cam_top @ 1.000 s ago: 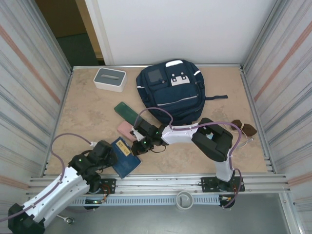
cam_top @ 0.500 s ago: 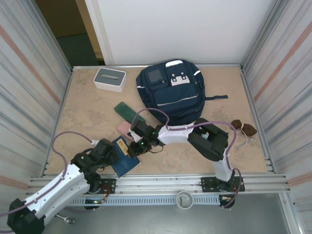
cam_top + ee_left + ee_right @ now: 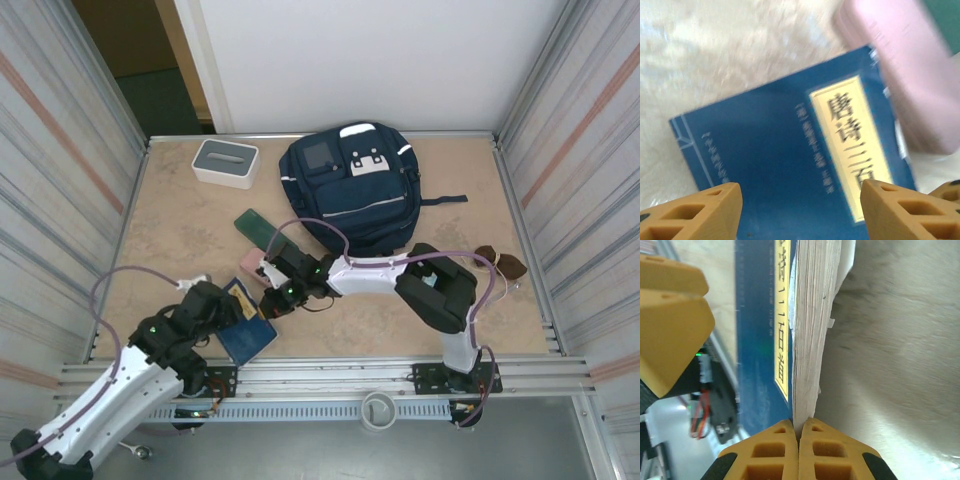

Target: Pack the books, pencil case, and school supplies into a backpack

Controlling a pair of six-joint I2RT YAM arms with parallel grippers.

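The navy book (image 3: 247,330) lies on the desk (image 3: 180,240) near the front edge, well apart from the backpack (image 3: 350,190); a pink case (image 3: 905,75) sits just beside its corner; the left tool (image 3: 800,192) hovers over the cover, fingers spread wide; the right tool (image 3: 799,437) is closed, its tips pressed together at the page edge.
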